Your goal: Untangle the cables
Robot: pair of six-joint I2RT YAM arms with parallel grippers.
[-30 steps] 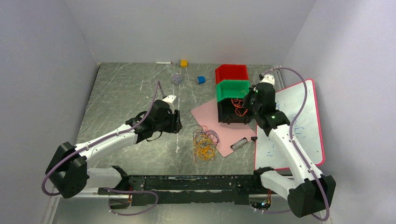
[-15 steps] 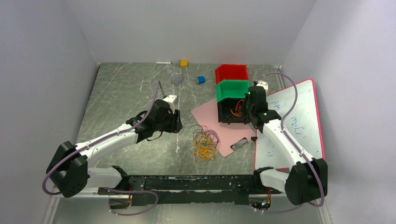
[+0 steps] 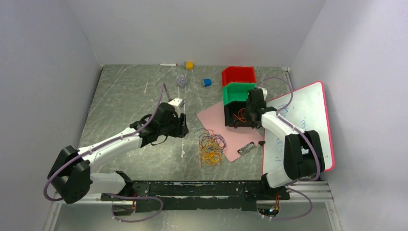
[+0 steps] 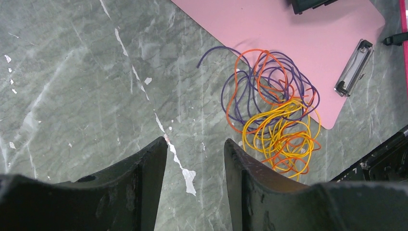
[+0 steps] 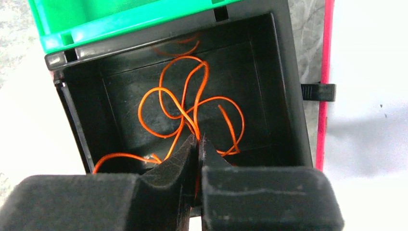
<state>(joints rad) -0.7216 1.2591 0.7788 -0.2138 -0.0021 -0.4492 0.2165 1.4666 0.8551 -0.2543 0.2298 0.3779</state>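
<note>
Tabletop (image 3: 125,96): cables (image 3: 210,147) lie near-to-far; left tool (image 4: 195,144) half-open, empty, right tool (image 5: 198,139) pinches orange cable (image 5: 185,117).

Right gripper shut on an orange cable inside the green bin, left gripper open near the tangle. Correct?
Not the green bin: the right wrist view shows the right gripper shut on the orange cable inside the black bin, with the green bin just beyond it. The left gripper is open near the tangle, as stated.
</note>
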